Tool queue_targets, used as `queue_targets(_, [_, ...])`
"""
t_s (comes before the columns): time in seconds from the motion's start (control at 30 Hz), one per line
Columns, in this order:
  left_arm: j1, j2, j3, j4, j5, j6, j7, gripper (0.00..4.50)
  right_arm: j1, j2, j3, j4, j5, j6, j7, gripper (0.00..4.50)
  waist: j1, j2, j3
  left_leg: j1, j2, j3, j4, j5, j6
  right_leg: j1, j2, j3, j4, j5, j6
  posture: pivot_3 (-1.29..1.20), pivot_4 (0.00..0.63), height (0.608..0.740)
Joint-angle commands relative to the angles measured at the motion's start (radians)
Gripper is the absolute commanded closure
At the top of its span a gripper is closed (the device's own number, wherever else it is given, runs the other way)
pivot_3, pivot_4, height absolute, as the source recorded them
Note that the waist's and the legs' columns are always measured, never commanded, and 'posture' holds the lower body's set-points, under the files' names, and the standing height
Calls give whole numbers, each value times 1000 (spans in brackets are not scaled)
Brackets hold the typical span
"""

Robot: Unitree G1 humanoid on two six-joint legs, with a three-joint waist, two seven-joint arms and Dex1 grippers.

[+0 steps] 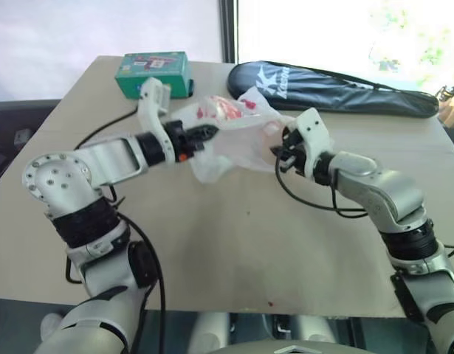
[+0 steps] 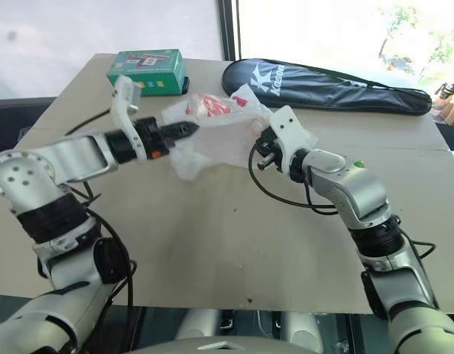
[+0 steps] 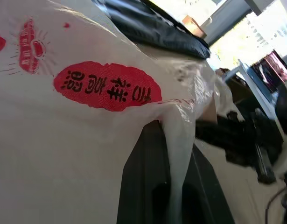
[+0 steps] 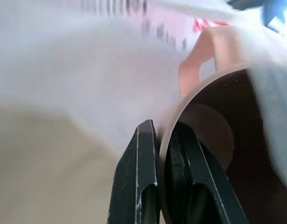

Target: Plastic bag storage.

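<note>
The table (image 1: 234, 243) carries a long black racket cover (image 1: 337, 87) and a green box (image 1: 153, 72), both beyond the fingers. The plastic bag (image 1: 230, 133) hangs stretched between the left fingers (image 1: 206, 135) and right fingers (image 1: 280, 153), the left pair clamped tight on its film and the right pair on the rim of a pink mug, above the tabletop.

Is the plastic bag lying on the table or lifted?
Lifted: the plastic bag hangs crumpled between left tool and right tool.

The plastic bag (image 1: 234, 136) is thin, see-through white plastic, crinkly and a bit shiny, with red print. The table (image 1: 234, 251) is smooth, dull, light wood. The racket cover (image 1: 337, 88) is black cloth with a soft shine. The green box (image 1: 153, 74) looks like printed cardboard.
</note>
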Motion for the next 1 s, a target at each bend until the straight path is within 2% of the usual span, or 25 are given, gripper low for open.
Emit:
queue_targets(0.03, [-38,7,1,-3,-161,2,18,4500,-90,130,-22,113,-6,-108,26,4438,-1,0,0,0,0,0,0,0,0,0,0,0,0,0,0,0,150,740])
queue_targets(0.13, [-56,37,-7,47,-333,-60,59,4500,-186,230,38,326,-65,-241,110,4438,-21,2,2,1,0,0,0,0,0,1,0,0,1,0,0,0,150,740])
queue_targets(0.23, [-26,126,-70,50,-515,-158,142,4500,-239,252,43,515,-187,-391,103,3318,-24,2,2,2,0,-1,0,0,0,1,1,0,1,0,0,0,150,740])
queue_targets(0.27, [-8,156,-94,45,-572,-199,172,4500,-243,255,30,542,-198,-412,105,2792,-21,2,2,2,0,-1,0,0,0,1,1,0,1,0,0,0,150,740])
queue_targets(0.33, [31,208,-128,41,-645,-275,236,4500,-223,230,2,503,-203,-414,116,1964,-17,2,2,2,-1,-2,-1,0,0,1,0,0,0,0,0,0,150,740])
queue_targets(0.43, [78,265,-177,31,-713,-381,317,4500,-139,129,-23,303,-188,-330,163,482,-7,2,3,0,-4,-4,-1,-1,1,1,-5,-1,-1,0,0,0,150,740])
queue_targets(0.47, [93,279,-191,23,-720,-406,333,4500,-110,95,-42,228,-165,-289,178,226,-9,2,3,-1,-6,-5,-2,-1,1,1,-8,-2,-2,0,0,0,150,740])
queue_targets(0.57, [137,303,-220,12,-702,-461,369,4500,-19,-21,-119,-18,-15,-157,279,226,-8,4,4,-1,-6,-5,-3,-1,1,1,-8,-3,-2,0,0,0,150,740])
queue_targets(0.63, [158,308,-237,14,-663,-493,386,4500,38,-105,-214,-196,155,-53,339,99,-7,5,5,0,-6,-5,-4,-1,1,1,-8,-3,-3,0,0,0,150,740])
queue_targets(0.73, [161,296,-264,24,-629,-543,411,4500,84,-167,-342,-361,367,39,329,99,-6,6,6,1,-6,-5,-6,-1,1,1,-7,-3,-3,0,0,0,150,740])
queue_targets(0.8, [149,287,-283,20,-617,-560,408,4500,94,-188,-405,-394,444,68,289,99,-7,6,6,2,-6,-4,-6,0,1,2,-6,-3,-2,0,0,0,150,740])
queue_targets(0.87, [132,285,-302,6,-610,-570,395,4500,118,-250,-441,-393,402,31,308,99,-2,6,6,3,-6,-4,-6,0,1,3,-6,-3,-2,0,0,0,150,740])
queue_targets(0.93, [115,284,-314,-3,-617,-582,392,4500,125,-289,-482,-351,431,52,303,99,4,5,6,3,-7,-4,-6,0,1,3,-6,-3,-2,0,0,0,150,740])
queue_targets(1.0, [94,284,-327,-17,-617,-587,382,4500,137,-326,-471,-334,448,72,325,99,6,5,6,3,-8,-4,-6,0,2,3,-7,-3,-2,0,0,0,150,740])
